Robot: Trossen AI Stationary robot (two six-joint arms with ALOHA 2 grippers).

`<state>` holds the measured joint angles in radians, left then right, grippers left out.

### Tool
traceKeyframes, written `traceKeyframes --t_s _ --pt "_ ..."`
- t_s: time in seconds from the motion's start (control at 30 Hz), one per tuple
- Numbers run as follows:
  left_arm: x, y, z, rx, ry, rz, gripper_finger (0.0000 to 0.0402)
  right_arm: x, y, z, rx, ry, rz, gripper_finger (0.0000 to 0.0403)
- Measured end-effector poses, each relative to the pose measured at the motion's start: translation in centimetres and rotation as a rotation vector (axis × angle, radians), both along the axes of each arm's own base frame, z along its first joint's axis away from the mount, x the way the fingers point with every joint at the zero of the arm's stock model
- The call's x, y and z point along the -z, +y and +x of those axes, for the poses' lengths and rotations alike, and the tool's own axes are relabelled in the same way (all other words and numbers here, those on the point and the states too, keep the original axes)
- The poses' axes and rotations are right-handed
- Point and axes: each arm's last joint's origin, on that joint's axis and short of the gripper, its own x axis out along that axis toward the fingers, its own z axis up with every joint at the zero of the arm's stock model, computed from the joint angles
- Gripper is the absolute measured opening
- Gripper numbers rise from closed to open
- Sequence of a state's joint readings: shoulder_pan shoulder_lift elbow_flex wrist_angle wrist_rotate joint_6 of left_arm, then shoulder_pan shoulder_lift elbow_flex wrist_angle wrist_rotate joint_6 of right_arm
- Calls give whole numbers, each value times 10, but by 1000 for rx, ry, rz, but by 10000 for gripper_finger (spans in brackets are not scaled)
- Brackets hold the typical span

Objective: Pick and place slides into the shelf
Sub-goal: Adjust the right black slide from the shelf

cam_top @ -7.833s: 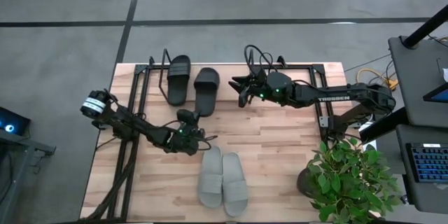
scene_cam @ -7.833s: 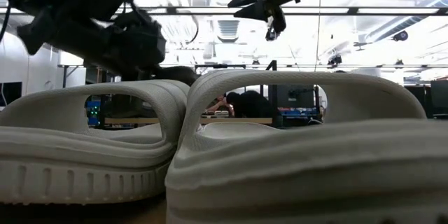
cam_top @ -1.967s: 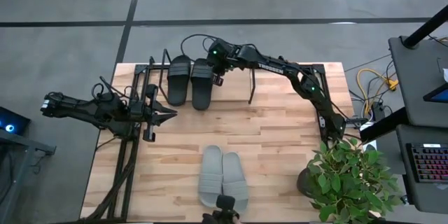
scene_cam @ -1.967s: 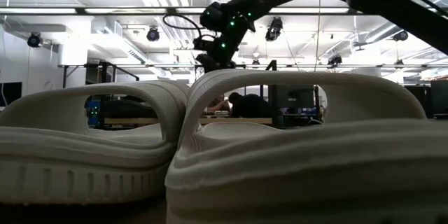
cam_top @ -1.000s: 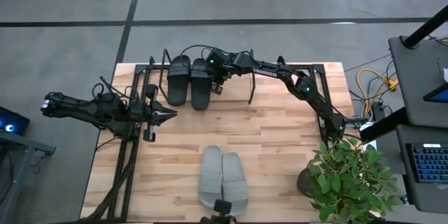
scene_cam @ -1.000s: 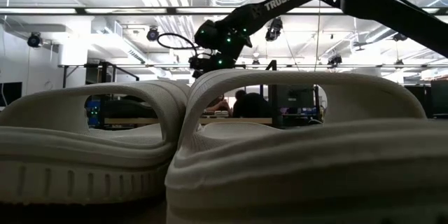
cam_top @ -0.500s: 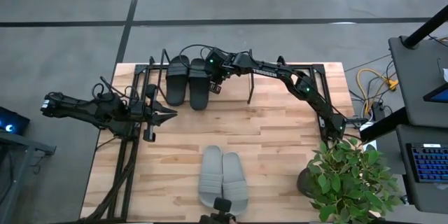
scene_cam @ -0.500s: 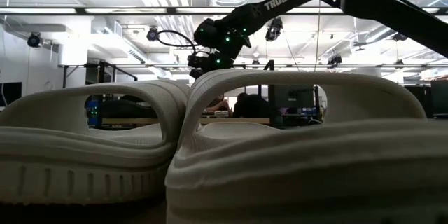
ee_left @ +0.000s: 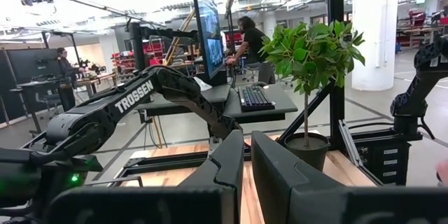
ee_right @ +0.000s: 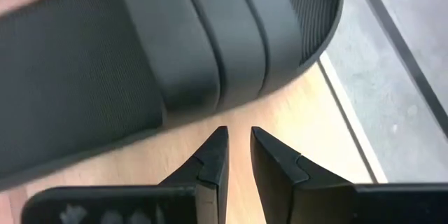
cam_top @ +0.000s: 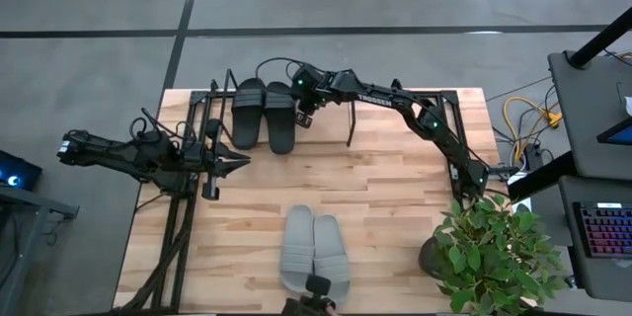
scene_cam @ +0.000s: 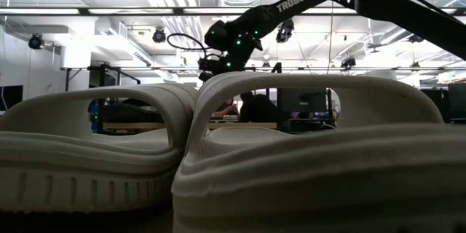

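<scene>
Two black slides (cam_top: 249,113) (cam_top: 280,117) lie side by side, soles down, at the left end of the shelf (cam_top: 427,93) along the table's far edge. My right gripper (cam_top: 302,115) points slantwise down just right of the right-hand black slide (ee_right: 175,42). Its fingers are nearly together with nothing between them, and a strip of wood shows between the tips (ee_right: 238,134) and the slide's side. Two grey slides (cam_top: 314,247) lie near the table's front edge and fill the low view (scene_cam: 313,153). My left gripper (cam_top: 237,159) (ee_left: 247,154) waits shut at the left.
A potted plant (cam_top: 494,257) stands at the table's near right corner. A black frame (cam_top: 183,227) runs along the left edge under my left arm. A wire upright (cam_top: 354,123) of the shelf stands just right of my right gripper. Bare wood lies between the two pairs.
The right-hand black slide has slid a little toward the table's left edge, closing up against the other black slide. My right gripper has come down and left to beside it, and my left arm has risen and moved back to the left.
</scene>
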<state>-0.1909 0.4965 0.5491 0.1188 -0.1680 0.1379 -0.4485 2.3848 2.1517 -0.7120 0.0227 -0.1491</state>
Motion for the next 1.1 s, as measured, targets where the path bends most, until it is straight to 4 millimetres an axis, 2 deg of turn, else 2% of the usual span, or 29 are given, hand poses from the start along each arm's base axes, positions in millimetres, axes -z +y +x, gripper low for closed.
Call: traceKeyframes --t_s 0.23,0.43,0.63,0.83,1.1 --pt "0 0 0 0 0 0 15 -3 9 -1 -5 37 3 31" --pt "0 0 0 0 2 0 15 -26 23 -5 22 60 -75 10" --pt "0 0 0 -1 2 0 15 -48 43 -1 -92 -8 -88 9" --pt "0 0 0 0 -3 -1 15 -49 56 10 -277 -129 14 9" --pt "0 0 -1 0 -3 -1 15 -34 50 22 -303 -191 -13 9"
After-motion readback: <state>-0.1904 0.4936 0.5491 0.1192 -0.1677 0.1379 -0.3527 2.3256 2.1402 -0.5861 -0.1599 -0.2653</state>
